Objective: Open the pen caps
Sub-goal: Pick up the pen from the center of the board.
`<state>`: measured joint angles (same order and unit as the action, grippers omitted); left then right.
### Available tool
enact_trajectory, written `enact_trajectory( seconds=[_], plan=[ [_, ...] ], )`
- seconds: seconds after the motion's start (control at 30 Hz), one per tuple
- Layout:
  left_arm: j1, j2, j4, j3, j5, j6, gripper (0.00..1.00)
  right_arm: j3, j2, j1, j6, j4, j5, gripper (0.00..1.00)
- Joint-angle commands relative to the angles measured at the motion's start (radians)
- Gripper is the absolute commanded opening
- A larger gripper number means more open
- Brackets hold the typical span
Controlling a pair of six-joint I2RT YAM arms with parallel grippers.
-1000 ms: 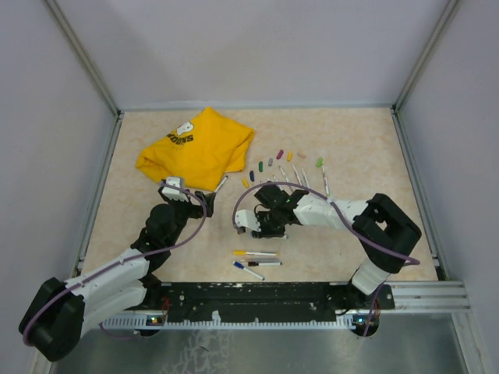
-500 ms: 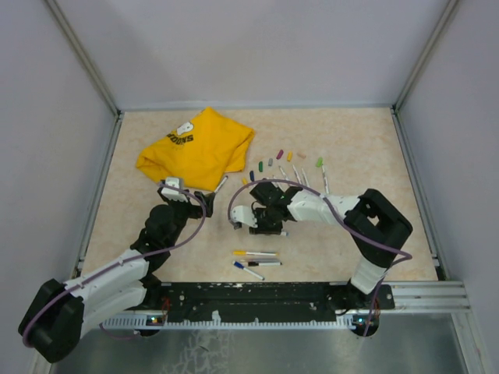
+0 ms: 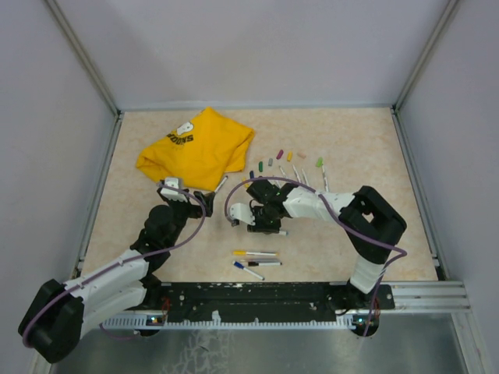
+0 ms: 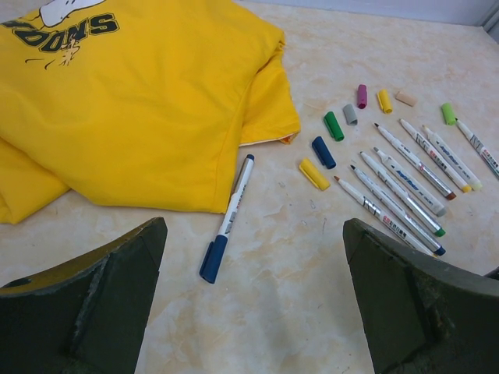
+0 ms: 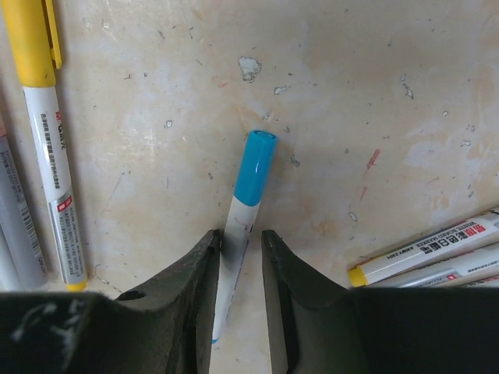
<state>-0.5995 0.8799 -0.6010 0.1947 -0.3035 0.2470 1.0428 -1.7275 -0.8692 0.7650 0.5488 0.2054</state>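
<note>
My right gripper (image 5: 240,241) is part open around a white pen (image 5: 236,234) with a light blue cap (image 5: 255,167), which sticks out ahead of the fingers. In the top view the right gripper (image 3: 238,218) is at mid-table. My left gripper (image 4: 253,234) stands wide open and holds nothing, just short of a capped dark blue pen (image 4: 228,218) lying by the shirt hem. Several loose pen caps (image 4: 334,125) in yellow, blue, green, grey and purple lie beside a row of uncapped pens (image 4: 405,183).
A yellow T-shirt (image 3: 195,148) lies at the back left, close to my left gripper (image 3: 175,189). Three capped pens (image 3: 256,263) lie near the front edge. A yellow-capped pen (image 5: 43,117) lies left of my right fingers, and more pens (image 5: 425,253) to their right.
My right gripper has moved only a little, with the light blue capped pen between its fingers. The left arm has not moved.
</note>
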Motion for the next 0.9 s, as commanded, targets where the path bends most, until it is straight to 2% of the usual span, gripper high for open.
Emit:
enact_trajectory(
  seconds=[0.0,0.27,0.57,0.73,0.87],
  plan=[
    [0.001,-0.016,-0.033,-0.011,-0.005,0.007,1.0,0.022,-0.021,-0.014,-0.012,0.01,-0.041,0.28],
    [0.001,-0.014,-0.033,-0.011,-0.003,0.007,1.0,0.021,-0.026,-0.016,-0.034,-0.005,-0.058,0.25],
    [0.001,-0.014,-0.033,-0.011,-0.003,0.008,1.0,0.021,-0.027,-0.015,-0.044,-0.01,-0.063,0.28],
    [0.001,-0.015,-0.033,-0.01,-0.002,0.008,1.0,0.028,-0.026,-0.016,-0.055,-0.005,-0.05,0.21],
    [0.001,-0.012,-0.028,-0.005,0.001,0.006,1.0,0.031,-0.02,-0.014,-0.062,-0.009,-0.046,0.09]
  ],
)
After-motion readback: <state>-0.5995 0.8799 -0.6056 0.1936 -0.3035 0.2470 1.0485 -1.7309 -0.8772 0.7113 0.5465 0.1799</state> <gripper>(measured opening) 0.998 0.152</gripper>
